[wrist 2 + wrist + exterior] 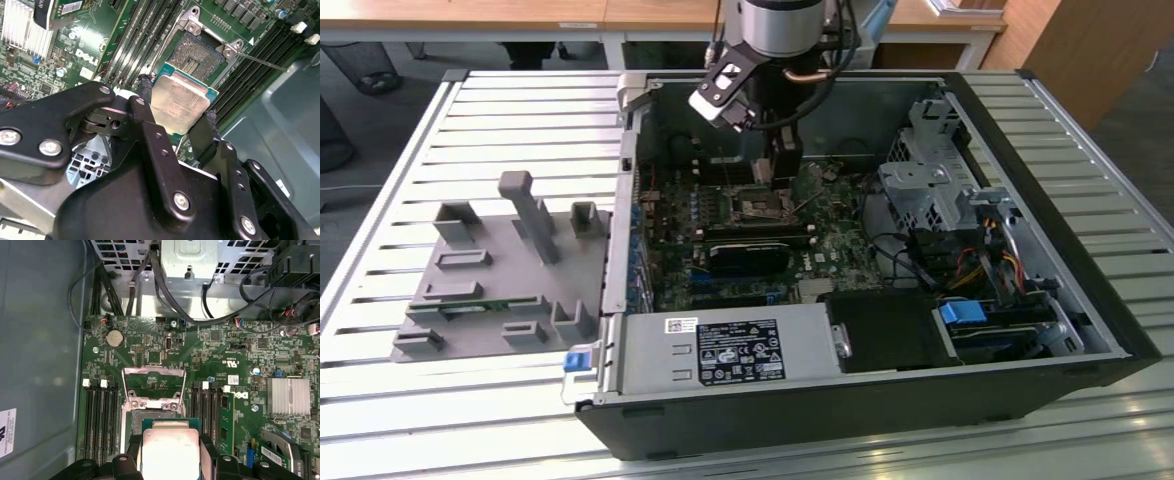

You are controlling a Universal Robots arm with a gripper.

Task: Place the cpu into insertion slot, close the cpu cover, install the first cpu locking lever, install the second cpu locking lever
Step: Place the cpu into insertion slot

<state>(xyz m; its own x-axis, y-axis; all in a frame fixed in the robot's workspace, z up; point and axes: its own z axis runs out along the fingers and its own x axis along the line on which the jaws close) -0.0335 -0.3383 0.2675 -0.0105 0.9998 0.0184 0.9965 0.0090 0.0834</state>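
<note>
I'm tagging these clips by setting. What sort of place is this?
Probably a robotics lab bench: an open computer case sits on a slatted metal table, desks stand behind, and the hand holds the cpu over the motherboard.

We think this is a robot lab or workshop: an open computer (854,410) sits on a slatted metal desk (507,120), a grey holder (487,285) beside it, wooden desks (467,12) behind.

An open black computer case (854,415) lies on a slatted metal tabletop (480,110), a grey moulded fixture (500,275) beside it at the exterior view's left.
</note>
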